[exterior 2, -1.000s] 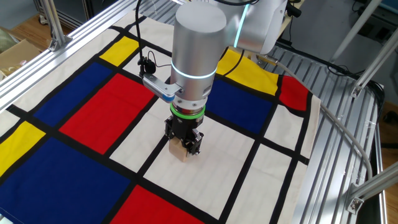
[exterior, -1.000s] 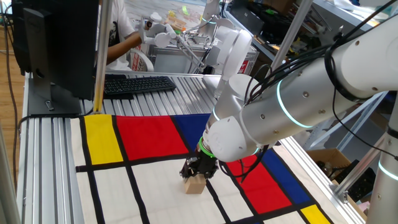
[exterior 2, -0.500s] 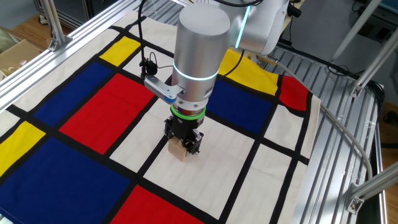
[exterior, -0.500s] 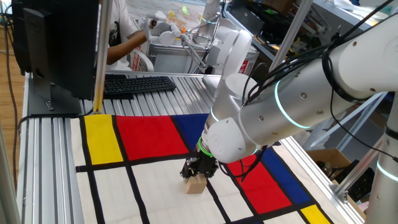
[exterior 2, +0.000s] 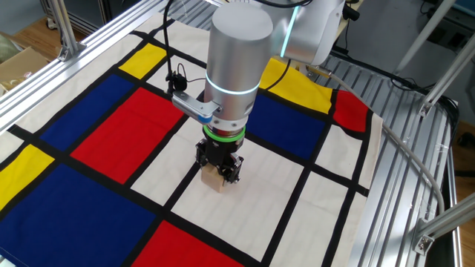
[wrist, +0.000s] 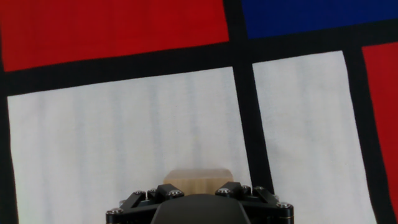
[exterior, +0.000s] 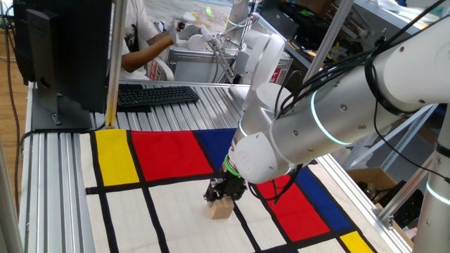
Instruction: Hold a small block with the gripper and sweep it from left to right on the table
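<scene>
My black-fingered tool [exterior 2: 218,169] pinches the light-tan wooden cube [exterior 2: 214,180] on the colour-blocked table [exterior 2: 89,126]; sweeping could snag the cloth.

Robotics lab. Aluminium-rail table [exterior: 53,169] fills the lower frame, topped with a cloth [exterior 2: 104,133] of red, blue, yellow and white rectangles. Big white robot arm [exterior: 337,112] at right. Black keyboard [exterior: 156,95] and dark monitor [exterior: 67,49] upper left. Second white robot [exterior: 256,49] at top centre, person [exterior: 140,42] beside it. Cardboard box [exterior 2: 18,63] on the floor, far left.
</scene>
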You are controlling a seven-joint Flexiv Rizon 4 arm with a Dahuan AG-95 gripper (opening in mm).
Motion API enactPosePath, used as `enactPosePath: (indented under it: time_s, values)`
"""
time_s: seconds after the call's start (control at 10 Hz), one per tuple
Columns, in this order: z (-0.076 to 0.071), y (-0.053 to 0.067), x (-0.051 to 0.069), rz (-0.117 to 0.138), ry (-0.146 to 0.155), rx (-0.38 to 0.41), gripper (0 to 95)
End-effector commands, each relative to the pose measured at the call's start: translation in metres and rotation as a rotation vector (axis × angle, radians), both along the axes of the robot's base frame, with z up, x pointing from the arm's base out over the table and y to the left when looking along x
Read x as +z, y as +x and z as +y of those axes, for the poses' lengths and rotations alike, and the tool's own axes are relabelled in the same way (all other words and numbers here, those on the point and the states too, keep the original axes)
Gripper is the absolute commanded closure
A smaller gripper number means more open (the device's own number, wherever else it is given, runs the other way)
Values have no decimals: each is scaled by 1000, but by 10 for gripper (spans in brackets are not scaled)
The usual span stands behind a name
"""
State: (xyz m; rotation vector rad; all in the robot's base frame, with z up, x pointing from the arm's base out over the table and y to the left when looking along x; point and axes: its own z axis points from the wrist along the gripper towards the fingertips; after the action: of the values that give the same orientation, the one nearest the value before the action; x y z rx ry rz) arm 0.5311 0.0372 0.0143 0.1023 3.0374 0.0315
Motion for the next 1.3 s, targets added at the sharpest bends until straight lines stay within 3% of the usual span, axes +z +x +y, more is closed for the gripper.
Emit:
enactPosePath:
  time_s: [0.1,1.3]
  values:
    - [0,0,0,-1,-4,-3,950]
    - [2,0,-2,5,12,-5,950]
